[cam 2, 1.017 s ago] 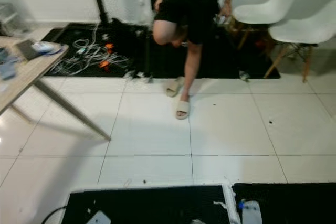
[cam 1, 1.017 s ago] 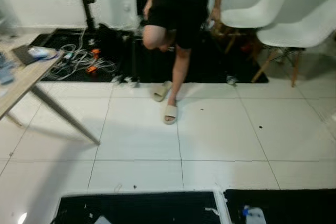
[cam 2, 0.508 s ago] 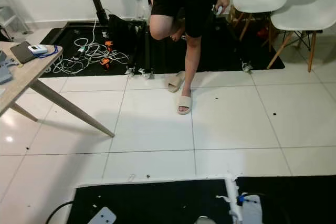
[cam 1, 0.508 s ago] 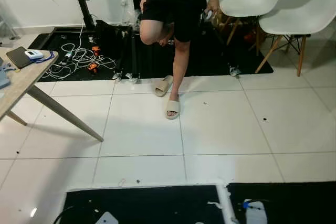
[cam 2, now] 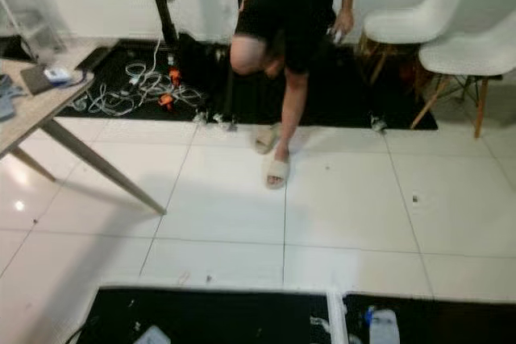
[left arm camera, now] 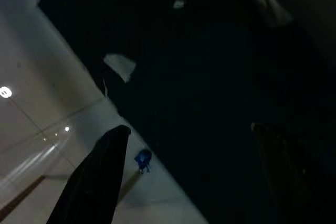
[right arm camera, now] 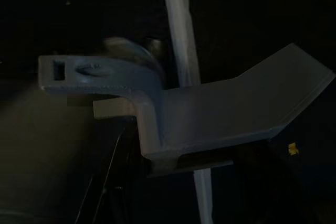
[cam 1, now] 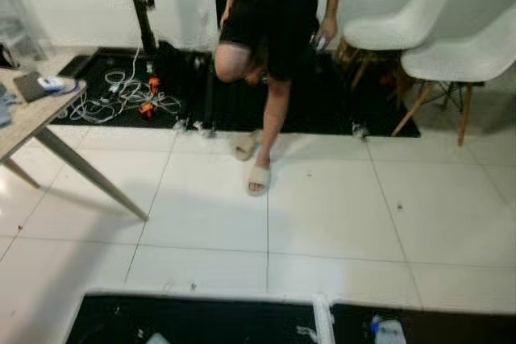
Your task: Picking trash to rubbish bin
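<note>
The left gripper hangs over a black mat, its two black fingers spread wide apart; beyond them a pale scrap lies on the mat and a small blue bit sits at the mat's edge on the white floor. In the right wrist view a grey bracket blocks the view, so I cannot tell how the right gripper's fingers stand.

From the head, the near mat lies at 6 o'clock, with a white part of my own right arm at 5 o'clock and a pale part of my own left arm at 7. No rubbish bin can be made out. On the white tiled floor at 12 o'clock a person stands on one leg, in a beige slipper, with the other slipper just behind. A wooden table is at 9 o'clock, tangled cables at 11, and two white chairs at 2.
</note>
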Controlling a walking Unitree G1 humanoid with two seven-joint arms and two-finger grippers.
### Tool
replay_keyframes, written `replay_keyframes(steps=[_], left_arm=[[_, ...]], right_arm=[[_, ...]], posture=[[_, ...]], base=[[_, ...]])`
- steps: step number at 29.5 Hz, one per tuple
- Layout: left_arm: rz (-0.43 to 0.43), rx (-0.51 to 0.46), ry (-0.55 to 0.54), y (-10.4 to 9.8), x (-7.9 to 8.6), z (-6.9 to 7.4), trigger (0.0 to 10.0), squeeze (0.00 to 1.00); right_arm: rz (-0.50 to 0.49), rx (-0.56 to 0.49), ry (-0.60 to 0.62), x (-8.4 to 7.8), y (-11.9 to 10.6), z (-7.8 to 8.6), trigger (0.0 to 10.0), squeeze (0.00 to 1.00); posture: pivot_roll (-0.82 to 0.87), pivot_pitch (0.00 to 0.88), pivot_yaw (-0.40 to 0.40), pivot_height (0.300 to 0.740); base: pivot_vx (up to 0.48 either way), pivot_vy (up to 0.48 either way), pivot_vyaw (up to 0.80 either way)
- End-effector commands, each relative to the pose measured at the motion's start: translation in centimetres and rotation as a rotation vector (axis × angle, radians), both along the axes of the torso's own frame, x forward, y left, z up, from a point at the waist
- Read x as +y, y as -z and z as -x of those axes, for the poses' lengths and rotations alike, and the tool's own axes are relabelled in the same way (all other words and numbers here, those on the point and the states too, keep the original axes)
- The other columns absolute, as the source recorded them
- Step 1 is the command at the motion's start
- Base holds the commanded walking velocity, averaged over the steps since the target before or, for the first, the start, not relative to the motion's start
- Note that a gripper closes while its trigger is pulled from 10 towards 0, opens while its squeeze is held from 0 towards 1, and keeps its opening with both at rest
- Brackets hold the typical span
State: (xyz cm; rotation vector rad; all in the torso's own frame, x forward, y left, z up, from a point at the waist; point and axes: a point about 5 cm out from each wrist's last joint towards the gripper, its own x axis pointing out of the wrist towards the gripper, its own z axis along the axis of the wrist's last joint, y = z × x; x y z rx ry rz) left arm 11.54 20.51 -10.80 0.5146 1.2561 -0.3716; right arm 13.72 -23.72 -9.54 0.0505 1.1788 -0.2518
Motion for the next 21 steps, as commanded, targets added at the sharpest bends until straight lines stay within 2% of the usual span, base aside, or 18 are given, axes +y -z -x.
replay_keyframes(steps=[1,7,21], left_arm=[[0.004,0.014,0.000,0.13,-0.11,0.38,10.0,0.00],[0.007,0.017,0.002,0.18,-0.30,0.46,10.0,0.00],[0.006,0.012,0.005,0.09,-0.32,0.12,10.0,0.00]], right_arm=[[0.005,0.005,0.009,-0.30,0.01,0.26,10.0,0.00],[0.008,0.008,0.007,-0.31,0.02,0.28,10.0,0.00],[-0.007,-0.076,0.070,-0.27,-0.14,-0.09,10.0,0.00]], posture=[[-0.02,0.067,0.071,0.740],[-0.02,0.067,0.071,0.740],[-0.02,0.067,0.071,0.740]], base=[[0.000,-0.465,0.00],[0.000,-0.465,0.00],[0.000,-0.466,-0.78]])
